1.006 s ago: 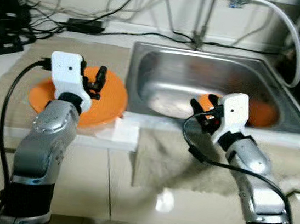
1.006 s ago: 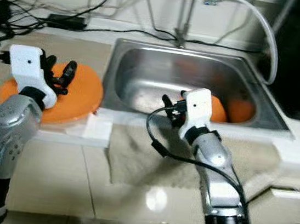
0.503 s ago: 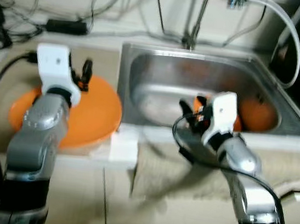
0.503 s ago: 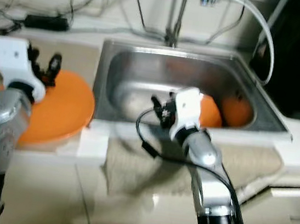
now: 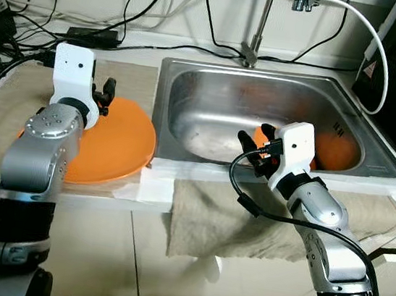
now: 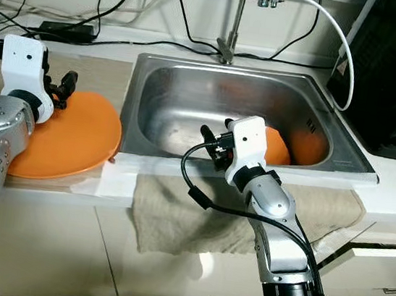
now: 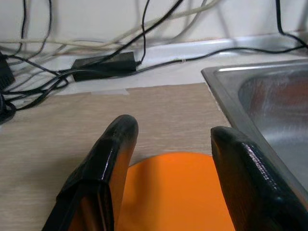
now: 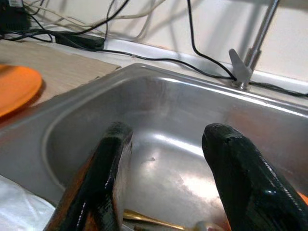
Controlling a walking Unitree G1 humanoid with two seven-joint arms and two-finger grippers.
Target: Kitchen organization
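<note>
I observe a steel sink [image 5: 192, 81] set into a pale counter, with the faucet [image 5: 253, 47] rising at its 12 o'clock edge and a white hose [image 5: 372, 47] looping down toward its 2 o'clock corner. On the mat [image 5: 15, 95] at 9 o'clock of the sink lies a large orange plate [image 5: 114, 148], flat, its rim just beside the sink's near-left corner.

My left gripper [image 7: 168, 144] hangs over the far edge of the orange plate. In the left wrist view I see its fingers [image 7: 113, 159] spread apart with nothing between them, the plate's rim and the mat visible through the gap.

My right gripper [image 8: 166, 159] sits at the sink's front rim, near 6 o'clock, aimed into the basin. Its fingers [image 8: 231, 163] stand apart and hold nothing; the basin floor shows between them.

Inside the sink, one orange dish rests near the right wall at about 4 o'clock, partly hidden behind the right gripper's white housing. A thin gold-coloured utensil [image 8: 154, 222] lies on the basin floor below the right gripper.

A beige towel [image 5: 211, 215] drapes over the counter's front edge below the sink. Black cables [image 5: 90, 24] run along the back wall at 11 o'clock.
</note>
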